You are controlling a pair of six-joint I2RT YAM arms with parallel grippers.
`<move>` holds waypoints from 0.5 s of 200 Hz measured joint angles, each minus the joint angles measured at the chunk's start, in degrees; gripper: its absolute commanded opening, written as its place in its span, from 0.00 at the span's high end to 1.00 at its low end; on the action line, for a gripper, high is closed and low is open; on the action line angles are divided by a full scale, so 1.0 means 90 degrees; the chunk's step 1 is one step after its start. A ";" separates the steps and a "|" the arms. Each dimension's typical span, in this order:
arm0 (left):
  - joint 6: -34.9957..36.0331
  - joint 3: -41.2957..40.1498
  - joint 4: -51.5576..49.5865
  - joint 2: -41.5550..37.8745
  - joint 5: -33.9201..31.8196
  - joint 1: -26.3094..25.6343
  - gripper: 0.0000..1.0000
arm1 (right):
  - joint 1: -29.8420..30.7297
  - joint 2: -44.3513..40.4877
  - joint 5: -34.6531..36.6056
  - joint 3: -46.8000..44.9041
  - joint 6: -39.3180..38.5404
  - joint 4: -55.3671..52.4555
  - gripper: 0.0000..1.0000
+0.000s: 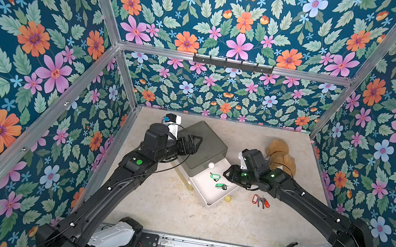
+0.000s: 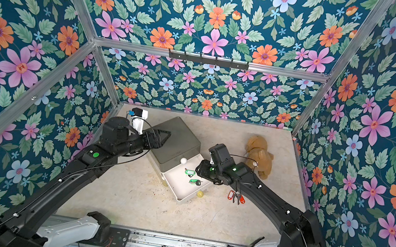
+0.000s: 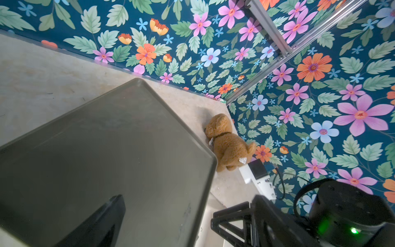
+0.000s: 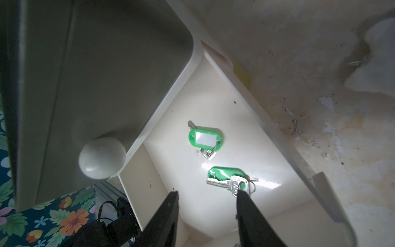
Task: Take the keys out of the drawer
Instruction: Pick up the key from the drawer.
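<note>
The white drawer [image 1: 208,203] stands pulled out of the small grey-topped cabinet [image 1: 201,146]. Two keys with green tags lie on its floor, one [image 4: 205,138] farther in and one [image 4: 228,178] nearer its front; both top views show them [image 1: 215,176] [image 2: 194,182]. Two keys with red tags [image 1: 261,201] lie on the table to the right of the drawer. My right gripper [image 4: 206,194] hangs open over the drawer, one fingertip [image 4: 241,196] at the head of the nearer green key, holding nothing. My left gripper [image 1: 195,142] stands open at the cabinet top's left edge.
A brown plush bear [image 1: 281,154] lies at the back right, close to the right arm. A white round knob [image 4: 101,158] sticks up at the cabinet's front. A small yellow ball-like thing [image 1: 227,198] sits against the drawer's right side. Floral walls enclose the table.
</note>
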 measured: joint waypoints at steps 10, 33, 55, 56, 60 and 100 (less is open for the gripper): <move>0.0002 -0.0083 -0.0129 -0.0102 -0.0136 0.0000 0.01 | 0.0073 0.0219 0.0114 0.0129 0.0005 -0.0090 0.53; 0.0002 -0.0187 -0.0376 -0.0308 -0.0367 -0.0002 0.01 | 0.0199 0.0510 0.0372 0.0284 0.0083 -0.0245 0.54; 0.0002 -0.0209 -0.0464 -0.0391 -0.0481 -0.0002 0.01 | 0.0296 0.0750 0.0498 0.0469 0.0141 -0.0311 0.55; 0.0002 -0.0209 -0.0469 -0.0393 -0.0491 -0.0002 0.01 | 0.0299 0.0760 0.0500 0.0476 0.0141 -0.0313 0.55; 0.0002 -0.0209 -0.0483 -0.0403 -0.0505 -0.0002 0.01 | 0.0313 0.0811 0.0532 0.0517 0.0141 -0.0321 0.56; 0.0002 -0.0228 -0.0668 -0.0495 -0.0590 -0.0002 0.01 | 0.0401 0.1134 0.0673 0.0741 0.0165 -0.0384 0.60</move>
